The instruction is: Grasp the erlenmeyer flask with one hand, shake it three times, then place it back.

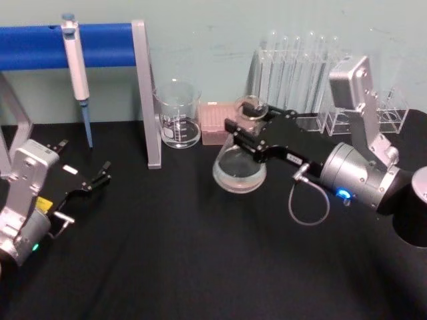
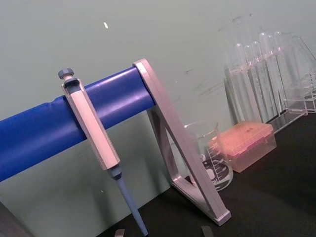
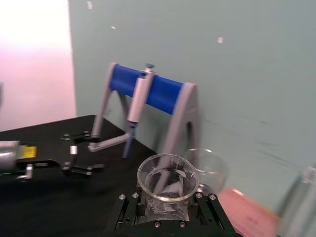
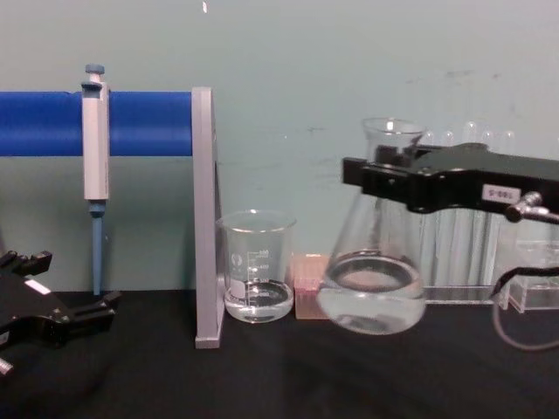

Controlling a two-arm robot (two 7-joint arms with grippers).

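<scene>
The erlenmeyer flask (image 1: 238, 168) is clear glass with a little clear liquid in its wide base (image 4: 371, 292). It is in front of the test tube rack, slightly tilted. My right gripper (image 1: 245, 135), black with a small white number label, is shut on the flask's neck just under the flared rim (image 4: 392, 131). In the right wrist view the flask rim (image 3: 168, 173) sits between the right gripper (image 3: 168, 219) fingers. The base is clear of the table. My left gripper (image 1: 99, 177) rests open at the table's left, holding nothing, also seen as the left gripper (image 4: 65, 301).
A glass beaker (image 1: 178, 115) and a pink tip box (image 1: 216, 123) stand just behind and left of the flask. A blue-barred stand (image 1: 143, 93) holds a pipette (image 1: 77, 70). The test tube rack (image 1: 297, 73) is behind my right arm.
</scene>
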